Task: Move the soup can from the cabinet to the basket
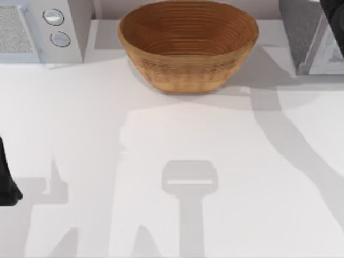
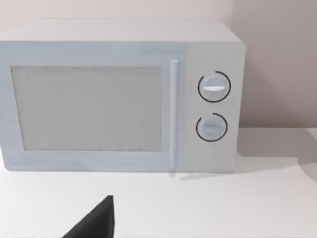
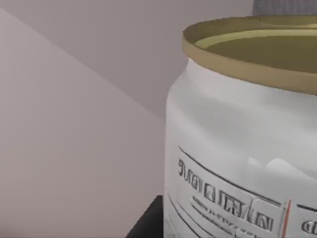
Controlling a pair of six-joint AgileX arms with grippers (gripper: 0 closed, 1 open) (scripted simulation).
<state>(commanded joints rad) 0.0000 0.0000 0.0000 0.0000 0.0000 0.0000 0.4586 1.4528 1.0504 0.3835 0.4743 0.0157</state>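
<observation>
Top view, near edge first: what's the surface like?

Plain white table [image 1: 177, 140], crossed by grey shadows. The left arm [image 1: 6, 180] sits parked at the left edge. Farther back stands the basket [image 1: 188, 45], brown wicker, mouth up. Left of it is a white microwave [image 1: 45, 29] with two knobs, and on the right is the cabinet [image 1: 314, 40], dark grey speckled with a pale door, cut off by the frame. A pale wall [image 2: 277, 54] rises behind the microwave.

And the right arm [image 1: 334, 21]?

It reaches in at the far right corner, over the cabinet.

Where's the soup can [image 3: 237, 148]?

Right wrist view has it very close, just beside a dark part of the right gripper [image 3: 146, 225], with grey speckled surface beyond its rim.

Held?

I cannot tell, but the left gripper [image 2: 94, 223] is empty.

Which way does the can point?

Its long axis runs from the printed label to the gold-rimmed top, which faces away from the gripper. I can't tell whether it stands upright.
</observation>
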